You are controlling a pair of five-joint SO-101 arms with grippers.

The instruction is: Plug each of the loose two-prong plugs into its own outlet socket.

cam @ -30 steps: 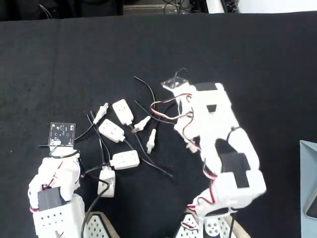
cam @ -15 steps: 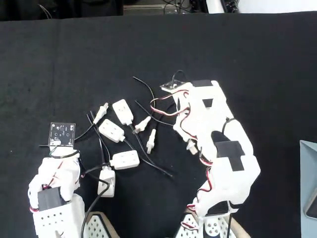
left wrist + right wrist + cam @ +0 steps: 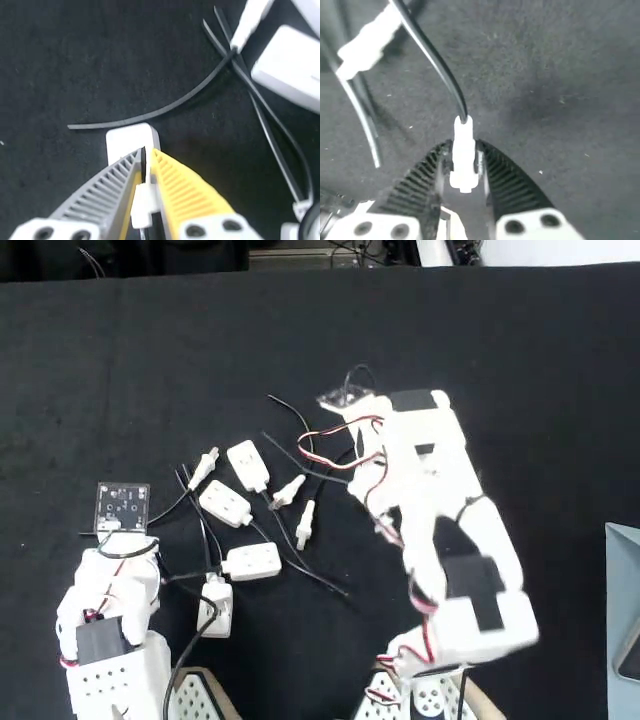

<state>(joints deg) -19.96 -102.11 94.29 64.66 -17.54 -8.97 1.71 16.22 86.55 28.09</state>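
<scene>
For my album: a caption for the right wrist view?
Right gripper holds a white plug, black cord trailing over the dark table.

Four white sockets on black counter point(image 3: 520, 360), left of centre: far socket point(image 3: 247, 466); second socket point(image 3: 225, 503) near-left of it; third socket point(image 3: 252, 561) lying crosswise; nearest socket point(image 3: 215, 605). Three loose white plugs lie flat: left plug point(image 3: 205, 467) beside far socket, middle plug point(image 3: 289, 489) and right plug point(image 3: 305, 523) right of it. Held plug point(image 3: 464, 160), black cord point(image 3: 431, 57) at its far end, clamped in right gripper point(image 3: 463, 147). White piece point(image 3: 142, 202) pinched in left gripper point(image 3: 147, 150), white block point(image 3: 127, 141) at its tip.
</scene>
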